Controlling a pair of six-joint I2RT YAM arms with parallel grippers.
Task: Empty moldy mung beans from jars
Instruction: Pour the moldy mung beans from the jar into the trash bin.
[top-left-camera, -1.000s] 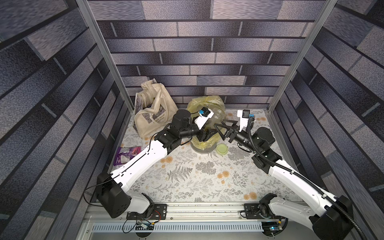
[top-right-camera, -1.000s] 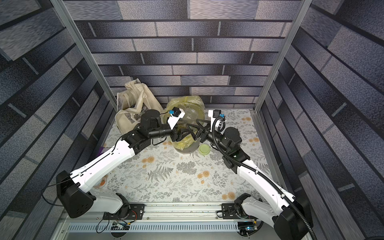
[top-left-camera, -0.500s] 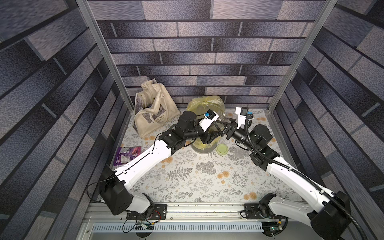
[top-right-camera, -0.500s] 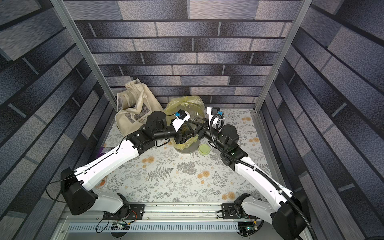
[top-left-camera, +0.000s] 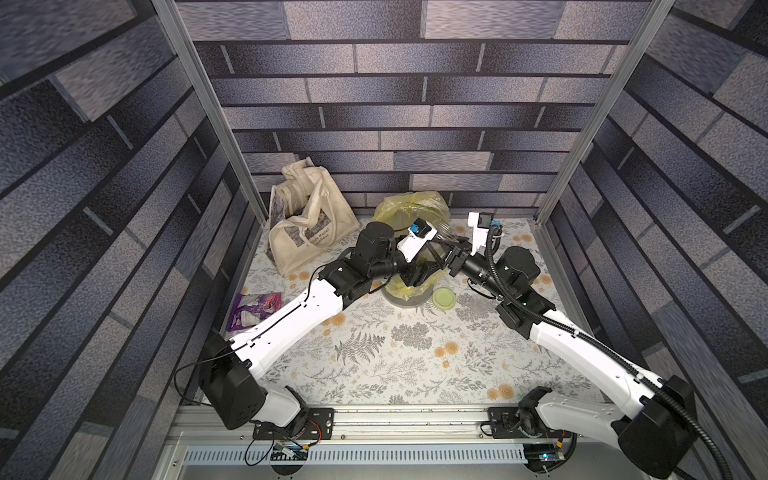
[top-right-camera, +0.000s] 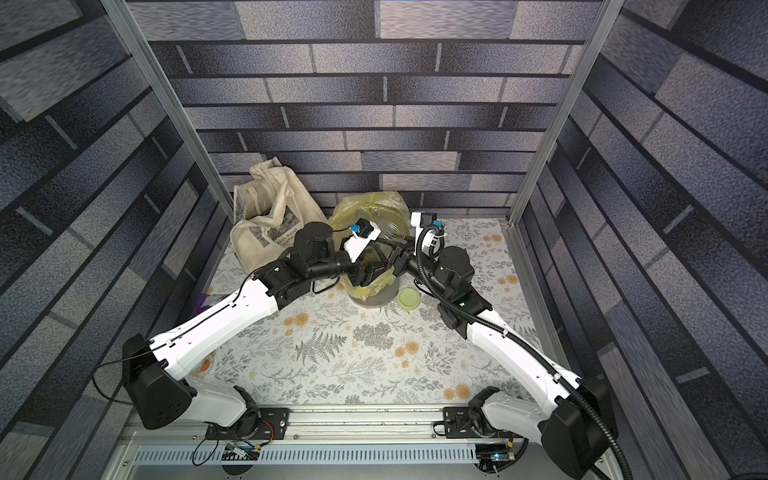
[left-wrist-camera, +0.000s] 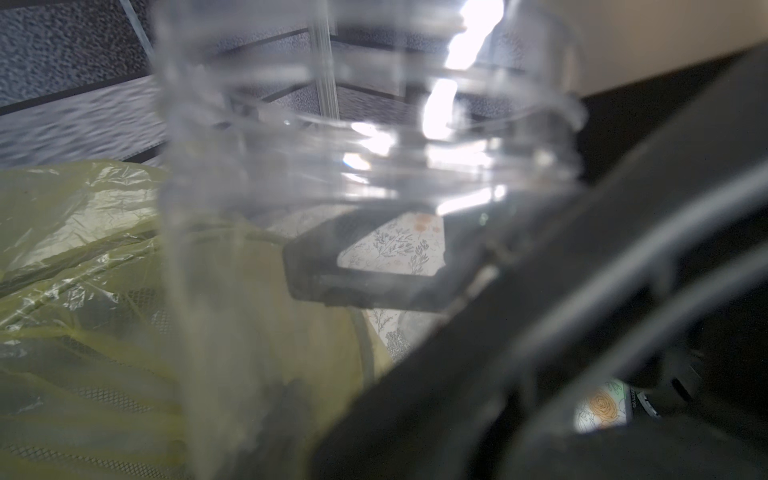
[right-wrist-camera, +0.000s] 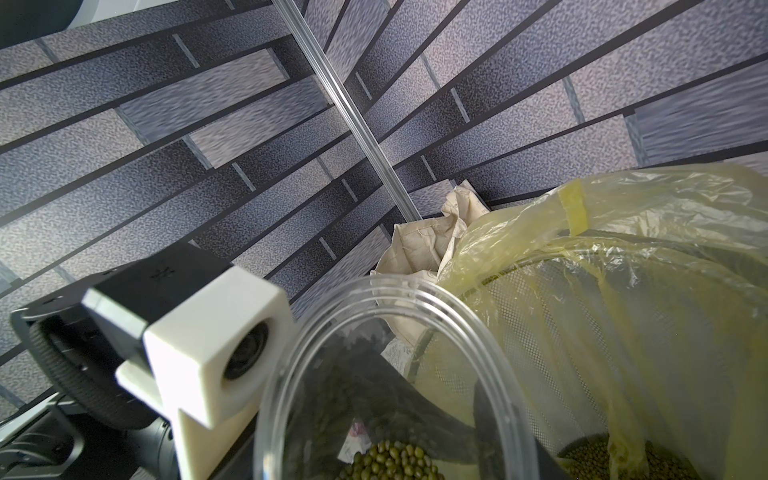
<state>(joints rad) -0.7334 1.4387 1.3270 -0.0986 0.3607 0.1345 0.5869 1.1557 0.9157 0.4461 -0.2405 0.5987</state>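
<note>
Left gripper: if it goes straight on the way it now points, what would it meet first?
The clear jar, which fills the left wrist view right ahead of the left gripper. Through its wall a finger of the right gripper seems to lie just behind; the depth is unclear.

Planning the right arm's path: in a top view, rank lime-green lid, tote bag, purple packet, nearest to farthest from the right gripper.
From the right gripper:
1. lime-green lid, close by, toward the front.
2. tote bag, back left.
3. purple packet, far left edge.
</note>
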